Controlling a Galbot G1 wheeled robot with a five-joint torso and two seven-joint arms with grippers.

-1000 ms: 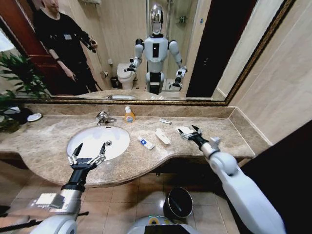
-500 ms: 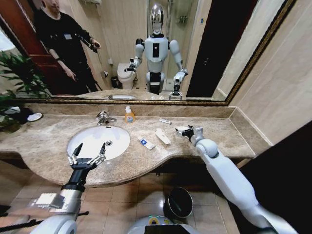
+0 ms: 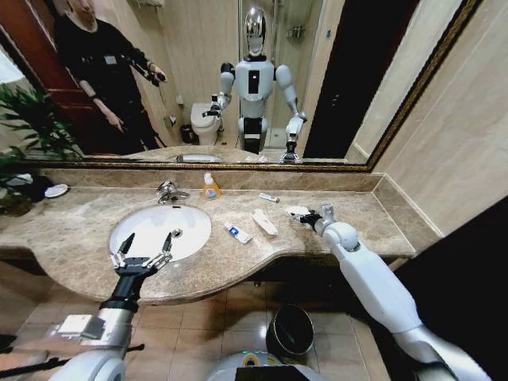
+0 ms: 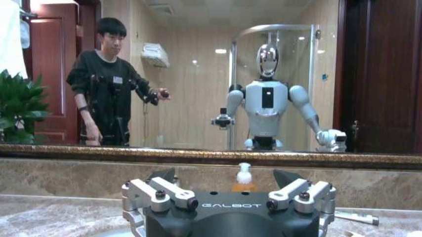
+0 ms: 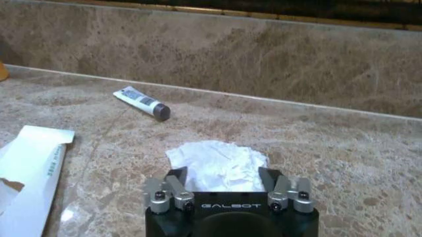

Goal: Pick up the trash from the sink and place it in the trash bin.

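The crumpled white tissue (image 3: 294, 211) lies on the marble counter right of the white sink (image 3: 151, 226). My right gripper (image 3: 305, 216) is down at it, open, and the tissue (image 5: 218, 164) sits between the spread fingers (image 5: 177, 179). The tiny tube (image 5: 142, 102) lies beyond it by the back wall. A flat white packet (image 3: 264, 222) and a white-and-blue packet (image 3: 236, 232) rest on the counter between sink and tissue. My left gripper (image 3: 143, 254) hangs open over the sink's front rim. The black trash bin (image 3: 290, 329) stands on the floor below the counter.
An orange soap bottle (image 3: 209, 188) and chrome tap (image 3: 168, 191) stand behind the basin. A wide mirror runs along the back wall, a tiled wall closes the counter's right end, and a plant (image 3: 20, 151) sits at the far left.
My right arm has reached forward and lowered, bringing its gripper from above the counter down around the tissue. The left arm has not moved.
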